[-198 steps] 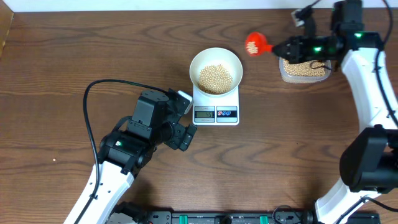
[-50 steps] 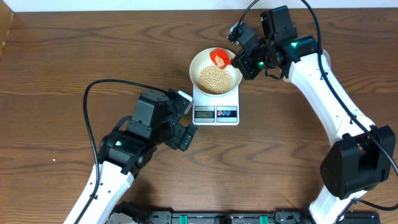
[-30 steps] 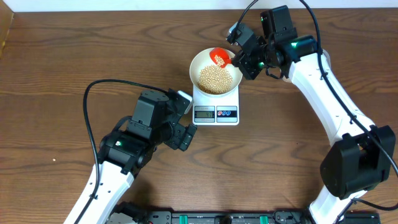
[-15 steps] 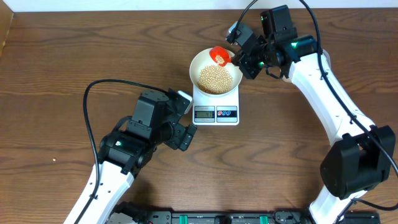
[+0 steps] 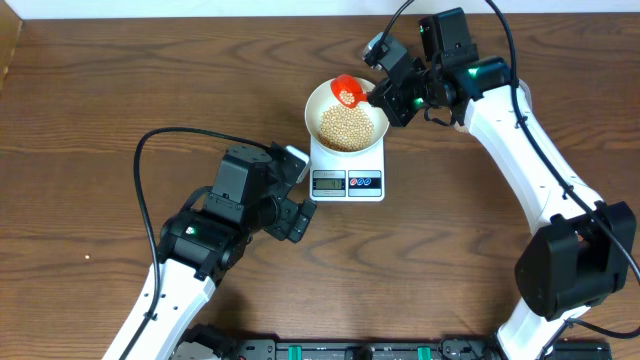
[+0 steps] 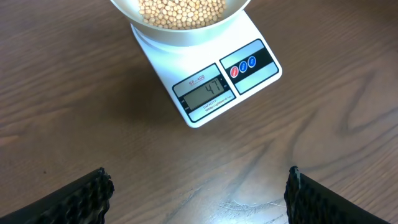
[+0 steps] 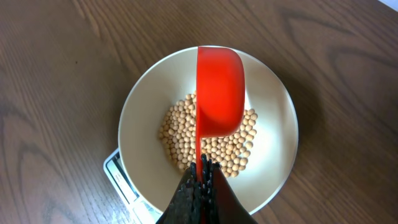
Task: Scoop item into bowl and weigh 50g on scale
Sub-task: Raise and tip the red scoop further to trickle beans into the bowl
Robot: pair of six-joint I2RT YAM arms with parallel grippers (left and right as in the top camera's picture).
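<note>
Since the earliest overhead view, the right arm (image 5: 520,130) has been swung in from the far right of the desk (image 5: 100,100) to the bowl. Over the last half second the red scoop (image 5: 347,92) has been edged slightly toward the far-left rim.

The scale (image 5: 347,182) is set mid-desk, and the white bowl (image 5: 318,100) is carried on it. The display (image 6: 208,91) appears to read 47, so the target is judged nearly met.

The right end effector (image 7: 200,177) is clamped tight on the scoop's thin handle. The left end effector (image 6: 198,190) is held wide apart and empty, just beside the scale's front-left.

From the right end effector the handle's long axis runs straight out across the bowl. The cup is rolled partly onto its side above the far half. The beans (image 5: 345,125) are heaped directly beneath and slightly nearer the end effector, and a few can be seen in the cup from overhead.

A small further roll about that axis is judged to be what is called for. The right arm is the nearer one.
</note>
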